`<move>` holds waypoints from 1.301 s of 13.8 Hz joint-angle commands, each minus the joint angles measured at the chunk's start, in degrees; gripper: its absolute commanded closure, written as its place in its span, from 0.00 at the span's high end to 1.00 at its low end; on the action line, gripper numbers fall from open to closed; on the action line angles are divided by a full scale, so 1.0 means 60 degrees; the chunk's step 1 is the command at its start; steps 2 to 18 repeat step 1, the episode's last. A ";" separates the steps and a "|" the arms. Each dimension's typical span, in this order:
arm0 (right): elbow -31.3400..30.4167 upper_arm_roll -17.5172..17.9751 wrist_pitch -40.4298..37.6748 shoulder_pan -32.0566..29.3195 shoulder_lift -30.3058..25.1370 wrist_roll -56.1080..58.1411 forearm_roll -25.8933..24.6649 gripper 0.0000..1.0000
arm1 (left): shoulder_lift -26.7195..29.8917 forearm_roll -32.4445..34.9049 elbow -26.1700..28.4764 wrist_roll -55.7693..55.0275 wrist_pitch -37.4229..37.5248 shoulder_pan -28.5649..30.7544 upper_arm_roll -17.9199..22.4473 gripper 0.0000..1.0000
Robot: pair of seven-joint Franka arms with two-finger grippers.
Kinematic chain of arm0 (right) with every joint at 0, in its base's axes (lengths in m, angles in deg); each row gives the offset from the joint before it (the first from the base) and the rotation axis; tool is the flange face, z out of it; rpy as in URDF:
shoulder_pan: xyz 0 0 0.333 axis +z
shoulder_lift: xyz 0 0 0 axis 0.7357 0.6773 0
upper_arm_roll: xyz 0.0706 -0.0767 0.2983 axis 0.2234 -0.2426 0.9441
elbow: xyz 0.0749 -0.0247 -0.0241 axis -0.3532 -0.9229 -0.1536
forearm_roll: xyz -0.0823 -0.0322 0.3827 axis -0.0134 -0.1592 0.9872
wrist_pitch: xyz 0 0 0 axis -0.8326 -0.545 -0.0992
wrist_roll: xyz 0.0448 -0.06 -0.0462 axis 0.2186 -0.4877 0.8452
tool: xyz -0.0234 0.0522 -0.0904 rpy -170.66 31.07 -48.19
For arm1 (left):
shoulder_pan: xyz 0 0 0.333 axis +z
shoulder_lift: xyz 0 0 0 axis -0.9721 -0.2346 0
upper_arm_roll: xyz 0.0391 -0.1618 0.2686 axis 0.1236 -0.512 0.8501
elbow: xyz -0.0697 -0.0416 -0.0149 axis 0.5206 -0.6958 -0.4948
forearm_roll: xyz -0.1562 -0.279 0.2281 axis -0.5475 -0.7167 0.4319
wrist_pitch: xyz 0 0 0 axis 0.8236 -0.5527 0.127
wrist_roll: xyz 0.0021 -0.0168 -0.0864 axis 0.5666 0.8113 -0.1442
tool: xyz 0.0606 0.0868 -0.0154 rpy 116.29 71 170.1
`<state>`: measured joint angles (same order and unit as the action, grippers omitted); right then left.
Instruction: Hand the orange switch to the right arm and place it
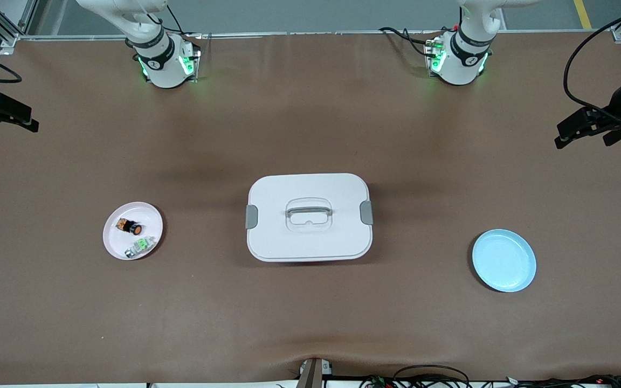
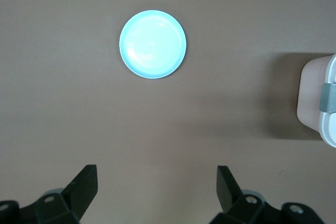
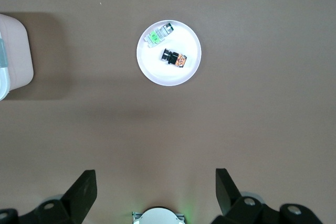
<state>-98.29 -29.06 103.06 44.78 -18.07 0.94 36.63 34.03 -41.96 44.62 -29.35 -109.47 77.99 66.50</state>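
Lying on its side on the pink plate (image 1: 122,247), toward the right arm's end of the table, the orange switch (image 1: 130,227) is seen beside a small silver-and-green switch (image 1: 142,246), which is nearer to the front camera on the same plate. The orange switch's long axis runs flat across the plate, its black end turned toward the white lidded box (image 1: 309,216) at the table's middle. No writing can be read on it. The blue plate (image 1: 504,260) is placed toward the left arm's end, well apart from the box. The right gripper (image 3: 155,190) is held high with its fingers spread wide and nothing between them, the pink plate well apart from it. The left gripper (image 2: 157,187) is likewise held wide apart and empty, above the table near the blue plate (image 2: 153,44). Both arms wait.
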 commanded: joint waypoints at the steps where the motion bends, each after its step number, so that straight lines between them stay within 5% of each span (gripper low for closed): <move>1: -0.0251 -0.0105 0.0052 -0.0023 -0.0301 -0.0255 0.0222 1.00 | -0.0112 -0.0032 -0.0266 0.0071 0.0234 0.0019 -0.0011 1.00; 18: -0.0251 -0.0105 0.0052 -0.0023 -0.0301 -0.0255 0.0222 1.00 | -0.0112 -0.0032 -0.0266 0.0071 0.0234 0.0019 -0.0011 1.00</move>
